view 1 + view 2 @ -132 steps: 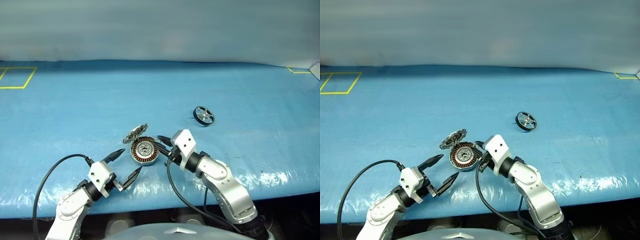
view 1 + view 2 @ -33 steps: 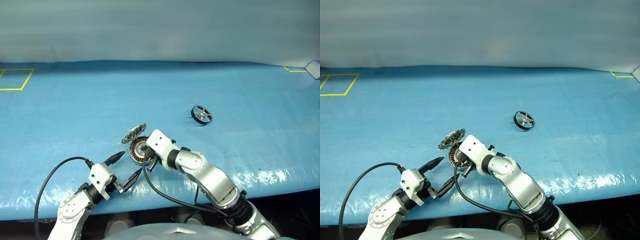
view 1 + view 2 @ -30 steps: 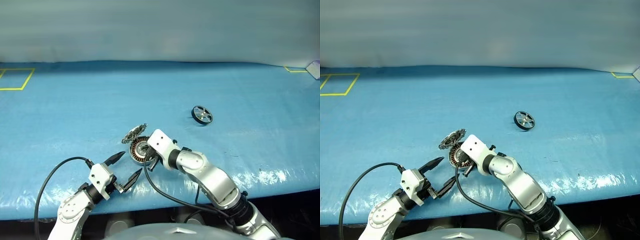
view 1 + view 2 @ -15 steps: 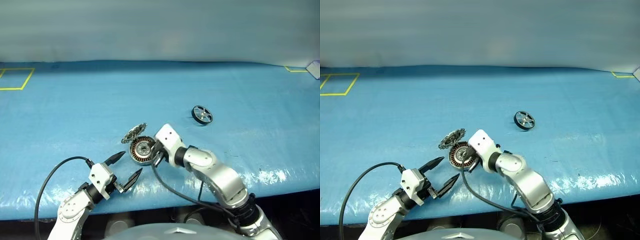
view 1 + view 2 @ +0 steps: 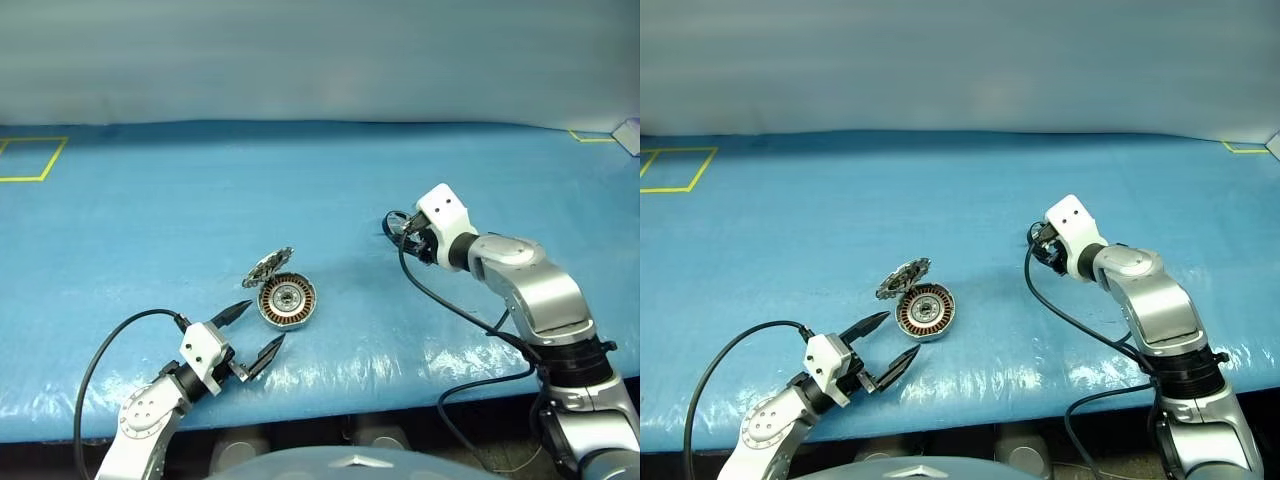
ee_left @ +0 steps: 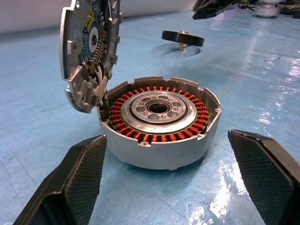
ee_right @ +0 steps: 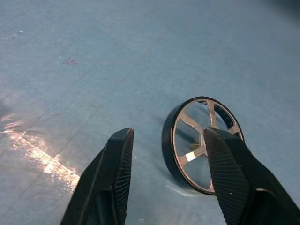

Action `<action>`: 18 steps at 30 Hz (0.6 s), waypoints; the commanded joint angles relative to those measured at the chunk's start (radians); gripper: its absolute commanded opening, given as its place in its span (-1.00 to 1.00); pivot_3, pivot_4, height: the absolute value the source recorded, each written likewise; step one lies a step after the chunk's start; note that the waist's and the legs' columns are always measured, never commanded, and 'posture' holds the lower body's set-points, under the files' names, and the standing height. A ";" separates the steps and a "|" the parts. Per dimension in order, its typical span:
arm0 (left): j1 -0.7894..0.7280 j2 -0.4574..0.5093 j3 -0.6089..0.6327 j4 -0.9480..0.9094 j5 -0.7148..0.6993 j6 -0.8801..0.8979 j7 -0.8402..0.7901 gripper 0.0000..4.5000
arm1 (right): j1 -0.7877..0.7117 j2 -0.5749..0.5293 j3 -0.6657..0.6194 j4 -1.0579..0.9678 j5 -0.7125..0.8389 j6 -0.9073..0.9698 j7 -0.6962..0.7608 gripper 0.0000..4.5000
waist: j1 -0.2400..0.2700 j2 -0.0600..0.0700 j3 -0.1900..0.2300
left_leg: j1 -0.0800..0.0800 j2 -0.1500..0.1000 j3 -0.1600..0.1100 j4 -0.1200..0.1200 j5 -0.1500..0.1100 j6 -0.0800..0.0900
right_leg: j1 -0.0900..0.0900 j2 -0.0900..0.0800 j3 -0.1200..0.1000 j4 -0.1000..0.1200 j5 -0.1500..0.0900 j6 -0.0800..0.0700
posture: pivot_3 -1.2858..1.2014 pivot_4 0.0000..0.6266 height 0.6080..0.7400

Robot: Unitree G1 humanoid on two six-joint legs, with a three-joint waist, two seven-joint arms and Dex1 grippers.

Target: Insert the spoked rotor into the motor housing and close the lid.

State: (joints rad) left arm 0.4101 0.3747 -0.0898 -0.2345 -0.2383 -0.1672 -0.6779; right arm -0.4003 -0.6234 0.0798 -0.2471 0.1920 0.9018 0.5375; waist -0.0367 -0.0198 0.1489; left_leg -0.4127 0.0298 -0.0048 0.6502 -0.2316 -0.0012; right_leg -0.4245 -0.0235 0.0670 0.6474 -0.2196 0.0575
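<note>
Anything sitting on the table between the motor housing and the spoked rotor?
No. In the left eye view, bare blue table cover lies between the motor housing and the spoked rotor.

The two head cameras look forward and down from above over the blue worktop [image 5: 150,220], set side by side, so both take in the same wide stretch with only a slight sideways offset. The left wrist camera sits low and close, facing the motor housing [image 6: 159,124] level with the surface; the spoked rotor [image 6: 183,38] lies farther behind. The right wrist camera looks steeply down, near that same rotor.
</note>
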 commanded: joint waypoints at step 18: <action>0.012 -0.020 -0.011 -0.014 0.002 -0.014 0.007 1.00 | -0.142 0.111 -0.164 0.300 0.057 0.014 -0.080 0.61 | -0.001 0.001 0.000 | 0.000 0.000 0.001 0.001 0.000 0.001 | 0.001 0.000 0.001 0.000 0.001 0.001 | 0.03 -0.52 1.00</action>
State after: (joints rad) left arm 0.4172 0.3572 -0.0959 -0.2325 -0.2357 -0.1674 -0.6755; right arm -0.5153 -0.5062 -0.0478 0.0593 0.2409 0.9211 0.4620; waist -0.0379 -0.0191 0.1492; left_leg -0.4127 0.0296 -0.0042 0.6510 -0.2317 -0.0007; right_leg -0.4239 -0.0234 0.0683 0.6469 -0.2185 0.0589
